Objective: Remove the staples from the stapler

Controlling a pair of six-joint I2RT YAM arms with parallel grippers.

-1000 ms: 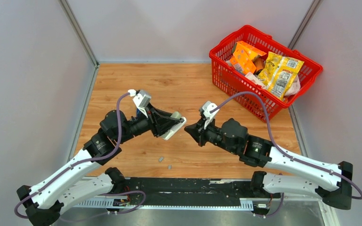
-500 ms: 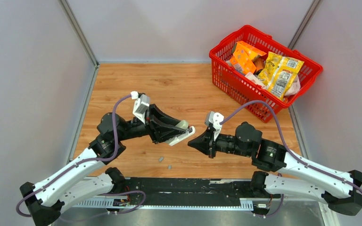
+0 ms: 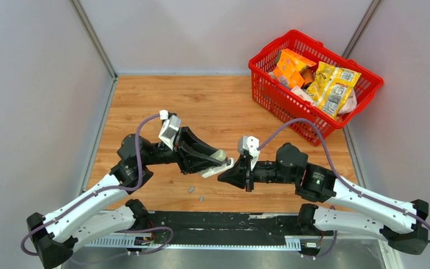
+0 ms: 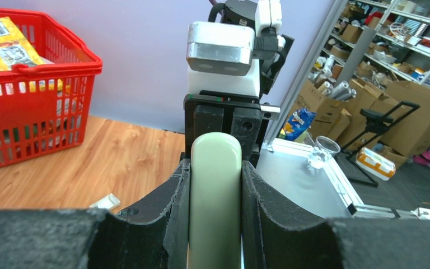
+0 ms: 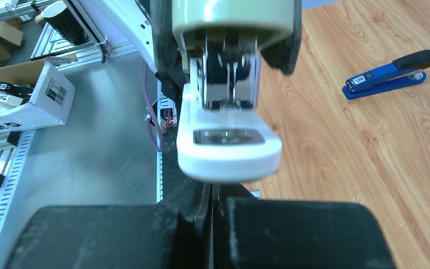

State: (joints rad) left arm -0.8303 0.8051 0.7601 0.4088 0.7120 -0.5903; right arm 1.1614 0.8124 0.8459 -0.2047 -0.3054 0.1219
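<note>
A robotics lab or workshop with storage is indicated. A wooden table (image 3: 213,101) is enclosed by grey panels (image 3: 33,84), and a metal rail (image 3: 201,242) is fixed at its near edge. Beyond it, shelves (image 4: 414,25) stacked with goods, piled cardboard boxes (image 4: 414,106) and a trolley (image 4: 378,117) are seen in the left wrist view.

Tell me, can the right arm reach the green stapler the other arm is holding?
Probably yes. The right gripper, shut, points at the front end of the stapler held in the left gripper, with nothing between them.
</note>
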